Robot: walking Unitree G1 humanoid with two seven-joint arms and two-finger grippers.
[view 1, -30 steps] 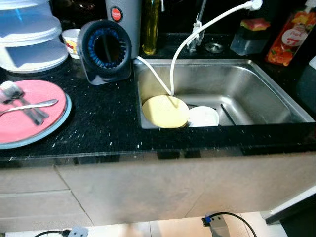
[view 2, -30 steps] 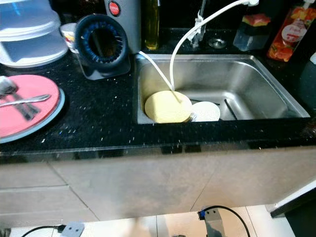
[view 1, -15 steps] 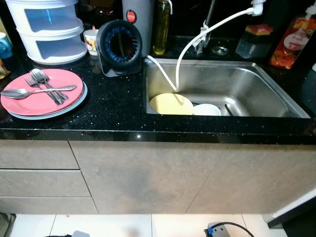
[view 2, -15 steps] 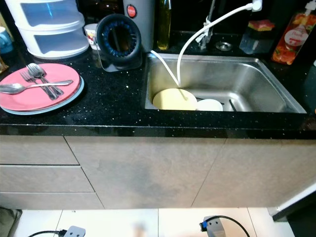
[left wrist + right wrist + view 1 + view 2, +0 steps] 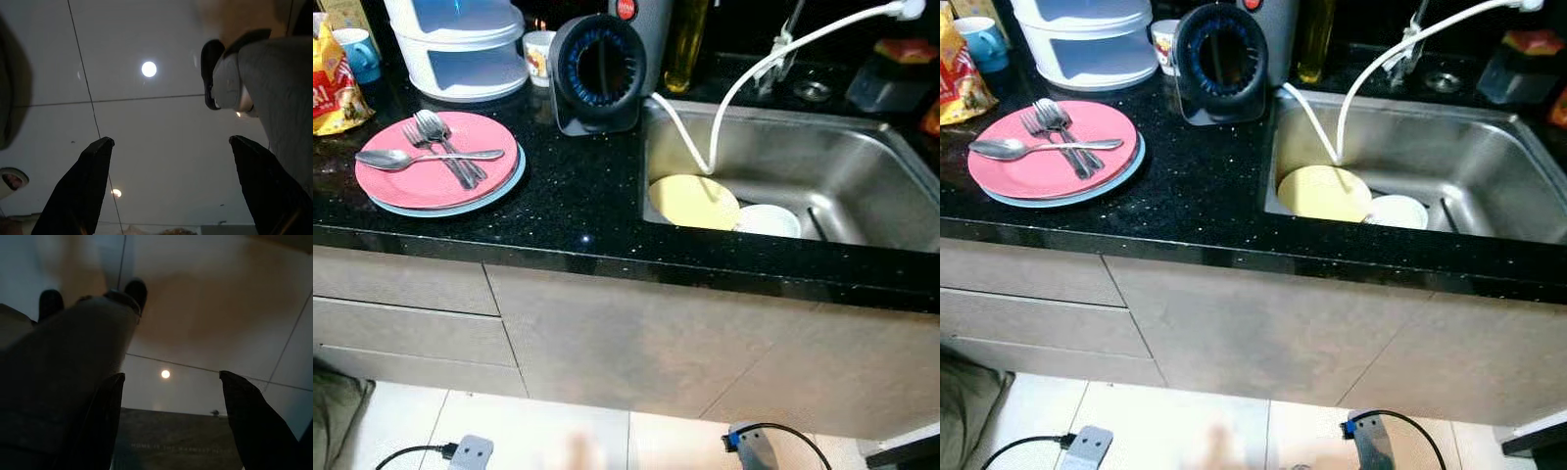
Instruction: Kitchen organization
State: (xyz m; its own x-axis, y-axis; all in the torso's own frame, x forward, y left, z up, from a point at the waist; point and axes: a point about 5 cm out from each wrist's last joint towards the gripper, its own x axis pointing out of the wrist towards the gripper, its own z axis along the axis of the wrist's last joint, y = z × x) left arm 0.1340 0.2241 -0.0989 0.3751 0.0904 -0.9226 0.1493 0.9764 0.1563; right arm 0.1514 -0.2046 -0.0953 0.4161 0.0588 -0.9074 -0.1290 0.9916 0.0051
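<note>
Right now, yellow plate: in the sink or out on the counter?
In. The yellow plate lies in the sink at its left end, beside a white dish.

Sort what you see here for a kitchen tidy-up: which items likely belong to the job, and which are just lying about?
Likely part of the job:
pink plate
spoon
forks
yellow plate in the sink
white bowl

Just lying about:
snack bag
blue mug
oil bottle
plastic drawers

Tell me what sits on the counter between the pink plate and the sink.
A round black gadget stands toward the back between the pink plate and the sink, seen in both eye views.
</note>
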